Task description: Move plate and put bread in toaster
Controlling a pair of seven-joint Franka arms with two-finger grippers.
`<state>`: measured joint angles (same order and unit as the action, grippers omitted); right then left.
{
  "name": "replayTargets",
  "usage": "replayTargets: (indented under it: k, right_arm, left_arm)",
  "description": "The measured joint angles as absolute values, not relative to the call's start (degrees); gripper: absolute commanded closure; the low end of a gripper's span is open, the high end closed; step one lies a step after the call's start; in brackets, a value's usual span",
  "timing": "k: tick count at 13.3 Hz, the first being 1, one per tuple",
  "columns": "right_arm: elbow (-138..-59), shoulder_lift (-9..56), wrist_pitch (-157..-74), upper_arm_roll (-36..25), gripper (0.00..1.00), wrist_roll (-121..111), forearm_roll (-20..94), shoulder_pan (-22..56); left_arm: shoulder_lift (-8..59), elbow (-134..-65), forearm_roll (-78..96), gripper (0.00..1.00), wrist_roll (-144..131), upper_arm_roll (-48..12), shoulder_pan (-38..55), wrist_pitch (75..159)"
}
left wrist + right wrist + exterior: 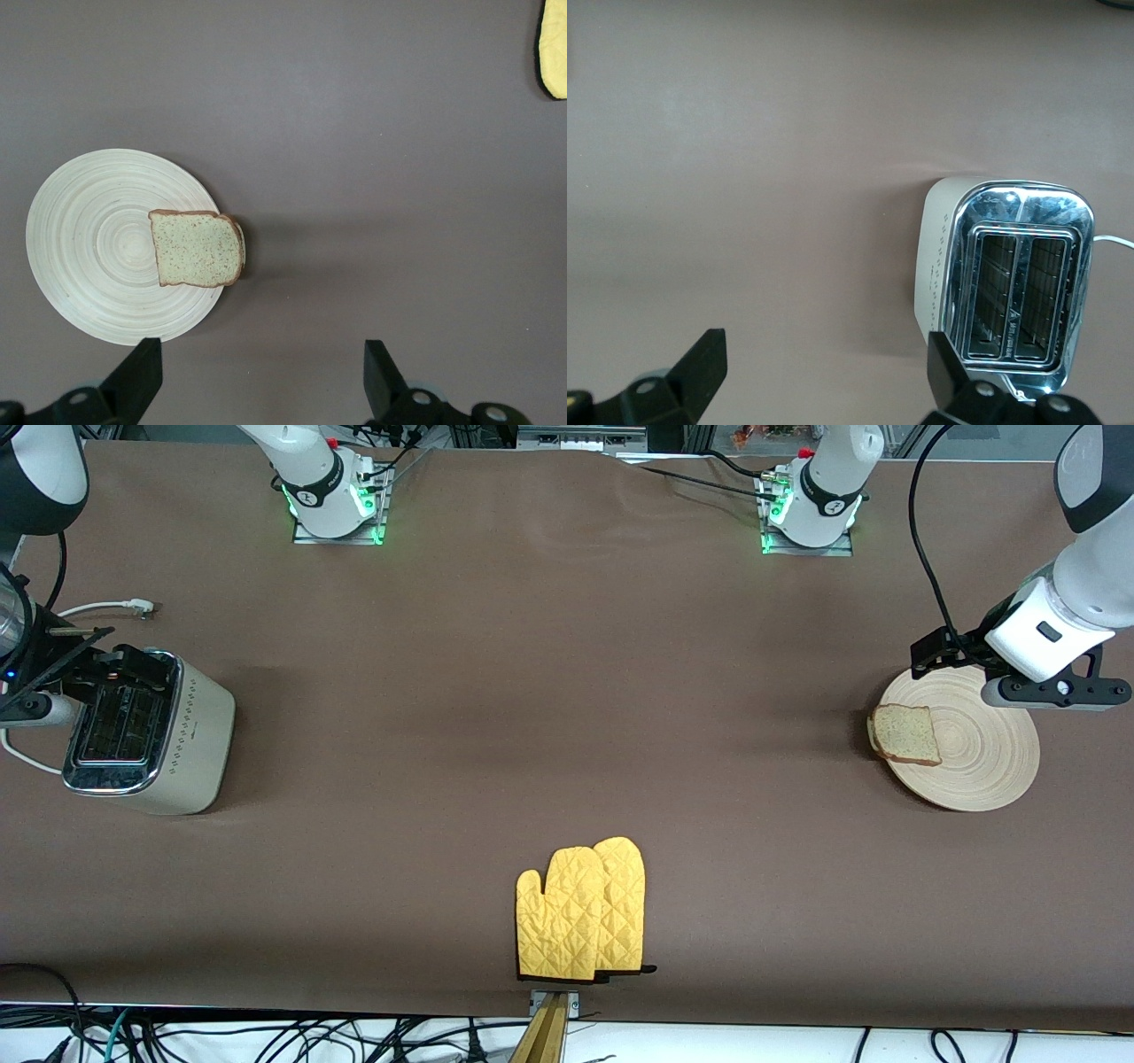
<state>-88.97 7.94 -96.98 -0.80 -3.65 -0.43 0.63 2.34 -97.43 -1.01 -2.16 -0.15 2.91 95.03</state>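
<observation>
Toward the left arm's end of the table lies the plate (974,753), a round light-wood disc with ring grain, flat on the brown table (549,717). On the plate's edge that faces the toaster rests the bread (905,733), two stacked speckled slices with brown crust, one side of it overhanging the rim onto the table side. Over the plate's edge farthest from the front camera hangs the left gripper (262,376), its two dark fingers spread wide with nothing between them, as the left wrist view shows. Well apart from the plate, at the right arm's end of the table, stands the toaster (151,731), upright, its two slots facing up and bare in its chrome top, a white cord (106,608) trailing from it. Over the toaster hangs the right gripper (826,376), fingers likewise spread wide and holding nothing. Between the plate and the toaster, and nearer to the front camera than the plate, lies a pair of yellow quilted oven mitts (582,911), overlapping each other.
</observation>
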Motion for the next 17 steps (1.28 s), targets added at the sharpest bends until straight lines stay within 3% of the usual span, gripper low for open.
replayTargets:
  k: [9,17]
  right_arm:
    - [-88.98,7.94,-96.98,-0.80,0.00,-3.65,-0.43,0.61]
    - [-88.97,7.94,-96.98,-0.80,0.00,-3.65,-0.43,0.60]
  left_arm:
    - [2.44,-96.38,-1.01,0.00,-2.24,-0.04,2.22,94.48]
    - [5.78,-94.99,-1.12,0.00,-2.44,0.92,-5.05,85.89]
